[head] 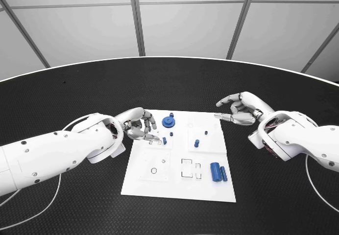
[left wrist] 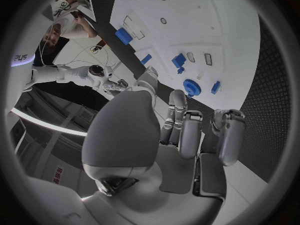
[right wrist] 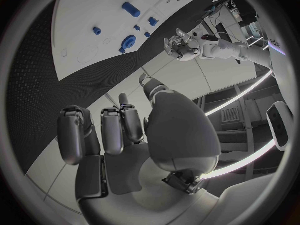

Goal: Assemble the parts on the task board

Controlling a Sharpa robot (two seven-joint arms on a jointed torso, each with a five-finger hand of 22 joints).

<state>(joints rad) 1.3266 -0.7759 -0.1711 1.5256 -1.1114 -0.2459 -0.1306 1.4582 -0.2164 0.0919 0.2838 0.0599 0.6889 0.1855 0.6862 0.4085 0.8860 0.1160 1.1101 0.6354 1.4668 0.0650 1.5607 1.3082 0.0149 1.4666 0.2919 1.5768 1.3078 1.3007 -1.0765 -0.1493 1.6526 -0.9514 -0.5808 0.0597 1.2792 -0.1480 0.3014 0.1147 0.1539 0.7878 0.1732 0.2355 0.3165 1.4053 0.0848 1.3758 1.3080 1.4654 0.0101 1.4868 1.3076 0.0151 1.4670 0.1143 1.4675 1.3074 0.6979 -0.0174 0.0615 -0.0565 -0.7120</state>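
Task board (head: 178,186) lies mid-table on the black table (head: 70,98), long side running away from the robot. Blue parts spread over it: a gear-like round piece (head: 169,121) near the far edge, left of centre; a small peg (head: 164,140) just nearer than that; two more small pegs (head: 196,143) toward the middle of the far half; a thick cylinder (head: 215,172) and a thinner one (head: 223,173) lying side by side by the near right edge. Empty slots and a ring-shaped recess sit in the near half. Left hand (head: 139,126) hangs over the board's far left corner, fingers curled loosely downward close to the small peg; I see nothing between them, and the left wrist view shows the fingers apart and bare, so I read it as empty and unclenched. Right hand (head: 240,110) hovers off the board's far right corner, over bare table, fingers curled, holding nothing. Judgement: assembly barely started, most parts loose or lying flat. Risks from here: the left fingers descending on the peg could clip the gear beside it and shove it off its seat; a small peg pinched off-centre may tip or squirt out; the cylinders can roll toward the board's right edge if the plate is nudged, since nothing visible clamps it.
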